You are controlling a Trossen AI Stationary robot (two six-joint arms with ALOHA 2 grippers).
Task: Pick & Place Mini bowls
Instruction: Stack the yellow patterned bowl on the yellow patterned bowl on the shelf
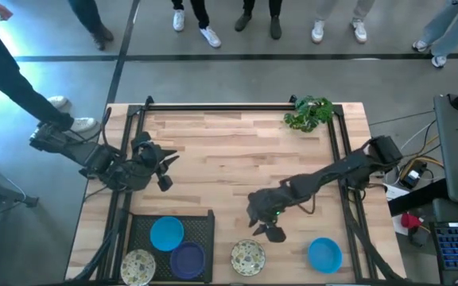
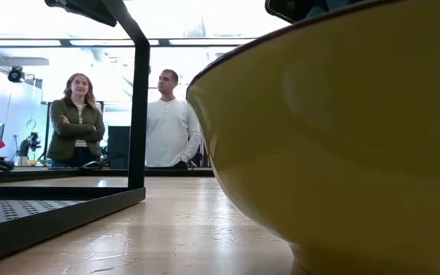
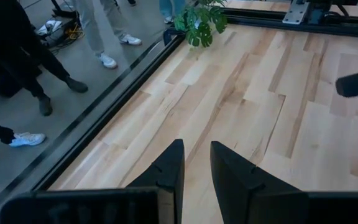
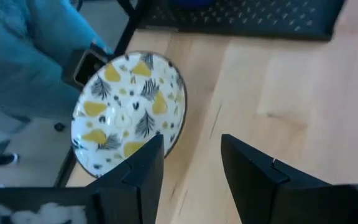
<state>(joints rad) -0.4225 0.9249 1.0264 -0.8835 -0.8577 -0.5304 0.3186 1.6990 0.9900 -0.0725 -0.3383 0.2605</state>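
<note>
- The wooden table (image 1: 229, 151) fills the middle of the room, with a black frame round its edge and people standing along the far side.
- A black perforated tray (image 1: 205, 230) sits at the near left of the table, holding a bright blue bowl (image 1: 167, 233), a purple bowl (image 1: 188, 260) just beside it and a speckled cream bowl (image 1: 137, 266) at the tray's near left corner.
- The right arm reaches in from the right edge toward the near middle; the right gripper (image 1: 265, 229) hangs just above and beyond the patterned cream bowl (image 1: 247, 257), which sits on bare wood right of the tray. Its fingers (image 4: 145, 165) stand apart with nothing between them, the bowl (image 4: 128, 112) just ahead of the tips.
- The left arm waits over the left side of the table, beyond the tray; the left gripper (image 1: 164, 171) is empty, its fingers (image 3: 169, 168) slightly apart above bare wood.
- Another blue bowl (image 1: 324, 254) lies alone near the near right corner, well apart from the tray.
- A green leafy plant (image 1: 308, 114) stands at the far right corner.
</note>
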